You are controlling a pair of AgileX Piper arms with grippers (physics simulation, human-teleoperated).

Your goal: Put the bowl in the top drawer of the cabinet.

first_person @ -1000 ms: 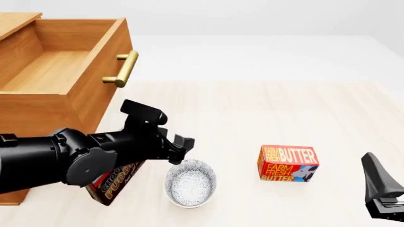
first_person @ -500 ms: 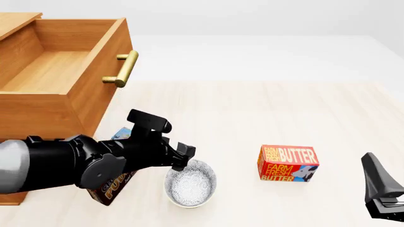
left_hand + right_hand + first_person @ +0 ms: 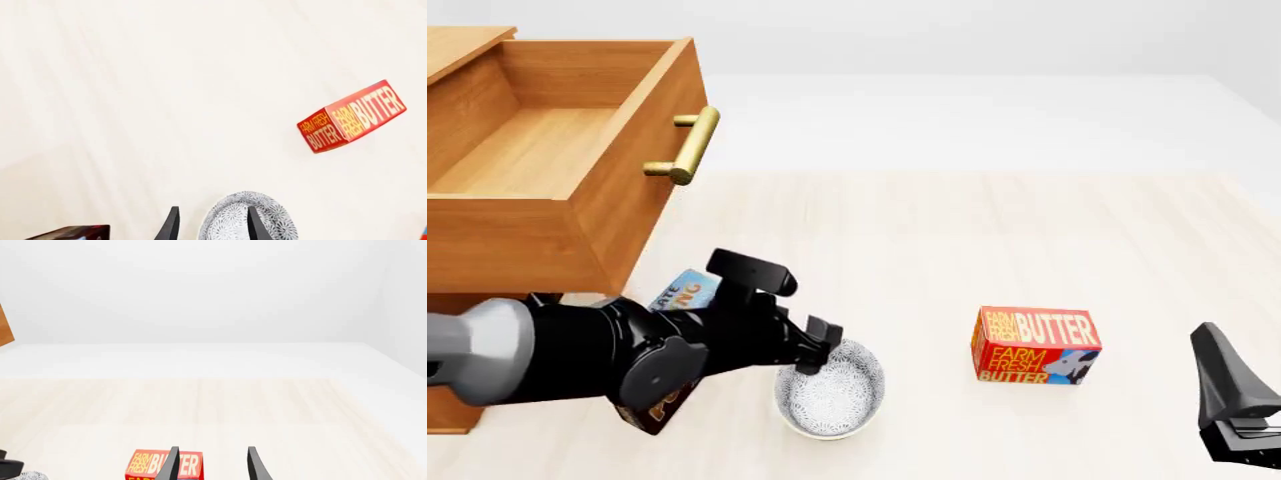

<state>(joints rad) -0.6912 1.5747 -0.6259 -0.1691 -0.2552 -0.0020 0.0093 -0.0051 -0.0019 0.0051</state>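
1. Cabinet (image 3: 507, 240) of warm brown wood fills the far left of the pale table (image 3: 961, 230), and its top drawer (image 3: 547, 140), a deep wooden box with a brass bar handle (image 3: 687, 145), stands pulled out and open with nothing showing inside.
2. The black left arm reaches in from the near left; over the last second it has moved slightly towards the bowl and dropped lower, uncovering more of a blue-and-brown pudding box (image 3: 674, 300) behind it.
3. A red butter box (image 3: 1034, 345) lies well right of the arm, untouched.
4. The small round white speckled bowl (image 3: 831, 388) sits on the table at near centre, unmoved throughout.
5. The left gripper (image 3: 212, 227) now has its fingers apart, straddling the bowl's left rim, one finger inside and one outside; I judge the descent sets up a rim pinch, with the lift to the drawer yet to come.
6. The right gripper (image 3: 212, 462) hangs parked at the near right with its fingers apart, holding nothing.
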